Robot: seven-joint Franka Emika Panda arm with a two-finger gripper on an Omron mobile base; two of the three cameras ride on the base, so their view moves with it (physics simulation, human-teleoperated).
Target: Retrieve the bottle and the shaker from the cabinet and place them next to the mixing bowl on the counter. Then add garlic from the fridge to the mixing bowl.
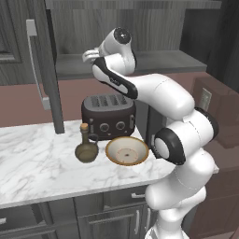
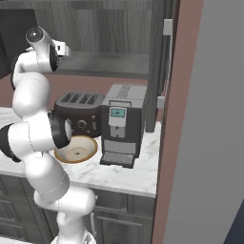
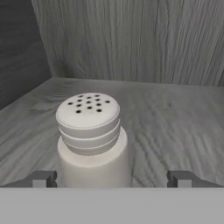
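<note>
Claw [image 3: 112, 179] is spread wide open right now, with nothing in it, and the white shaker [image 3: 90, 139] is standing upright on the cabinet shelf [image 3: 175, 118] between the two fingertips [image 3: 43, 178]. The shaker sits a bit closer to one tip than the other, so it isn't centred. Neither tip looks to be touching it, though the bottom of that view is cut off so I can't swear to it.

Progress-wise, I'd say roughly a third in. The bottle [image 1: 86, 146] is already down on the marble counter [image 1: 32, 163], just beside the mixing bowl [image 1: 127, 151] and in front of the toaster [image 1: 108, 115], so that part looks done. The shaker is the step in hand: reached for, not yet grabbed.

Left to do, by my read: close on the shaker, bring it out of the cabinet, set it by the bowl. Then the whole garlic bit (bowl looks empty as far as I can see, no garlic anywhere in frame). The fridge trip hasn't started.
</note>
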